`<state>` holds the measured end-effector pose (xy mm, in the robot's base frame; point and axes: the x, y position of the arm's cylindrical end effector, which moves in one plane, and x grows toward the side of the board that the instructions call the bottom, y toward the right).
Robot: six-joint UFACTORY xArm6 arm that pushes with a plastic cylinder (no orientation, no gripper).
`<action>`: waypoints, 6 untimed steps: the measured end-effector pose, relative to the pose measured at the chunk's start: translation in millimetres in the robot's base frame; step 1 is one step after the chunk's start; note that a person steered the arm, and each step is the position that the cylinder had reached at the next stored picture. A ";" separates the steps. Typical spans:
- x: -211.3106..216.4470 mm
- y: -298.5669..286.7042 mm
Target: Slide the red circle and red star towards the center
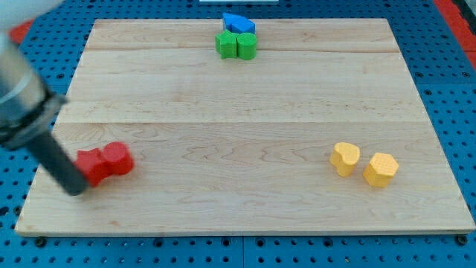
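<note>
**Tool tip set behind the red pair, push toward centre pending**

Tool: plain dark rod, no jaws, nothing to open or close, nothing held. Tip (74,190) down on the bench (245,112) at the view's lower left, touching or just beside the left edge of the red star (91,165). Contact itself blurred; could not tell for sure.

Red star and red circle (118,158) lay touching, side by side, star on the view's left, circle on its right. Both near the bench's left edge, well apart from the centre. Task judged barely begun.

Elsewhere: two green blocks (236,45) touching at the view's top, two blue blocks (238,22) just above them. Two yellow blocks (345,158) (381,169) at lower right. None in the path to the centre.

Notes for the push, as judgement:
- Line of travel wanted up and to the view's right.
- Tip sat low and left of the star; good for driving star into circle as a train.
- Risk: circle rolling off the star's points and slipping aside.
- Slow stroke advised, tip kept on the pair's shared axis; re-set behind any stray.
</note>
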<state>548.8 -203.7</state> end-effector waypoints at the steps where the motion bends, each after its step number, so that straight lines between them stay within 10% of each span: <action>1: -61.3 31.7; 6: -158.3 109.7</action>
